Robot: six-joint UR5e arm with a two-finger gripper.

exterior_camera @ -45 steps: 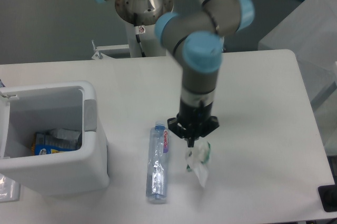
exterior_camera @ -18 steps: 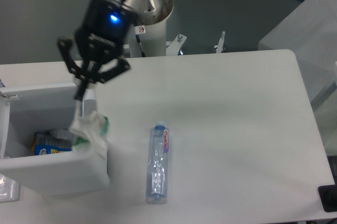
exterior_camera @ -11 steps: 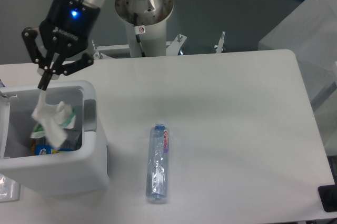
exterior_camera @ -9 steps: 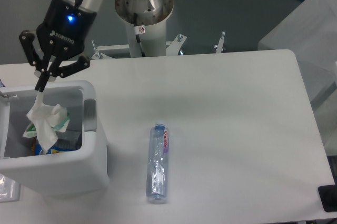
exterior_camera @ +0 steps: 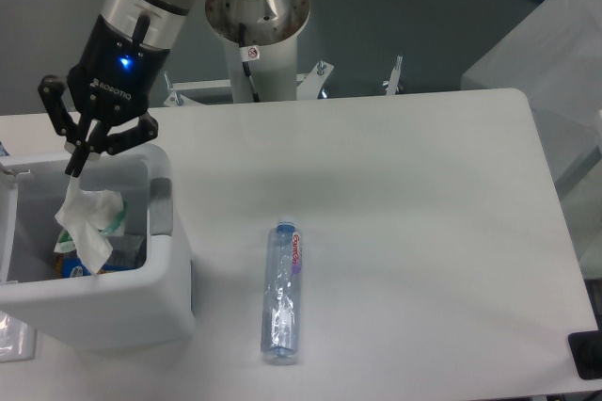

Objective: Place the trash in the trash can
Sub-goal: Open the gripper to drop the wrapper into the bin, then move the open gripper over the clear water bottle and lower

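Fixed camera: the gripper (exterior_camera: pixel 73 168) pinches the top of the crumpled wrapper (exterior_camera: pixel 87 223), fingers closed on it, dangling it inside the open white bin (exterior_camera: pixel 141 302) at the table's (exterior_camera: pixel 423 232) 9 o'clock side. The bottle (exterior_camera: pixel 282 292) lies on the tabletop at the bin's 3 o'clock, well apart.

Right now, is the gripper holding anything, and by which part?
Yes. The gripper pinches the crumpled wrapper by its top edge; the rest hangs down inside the trash can.
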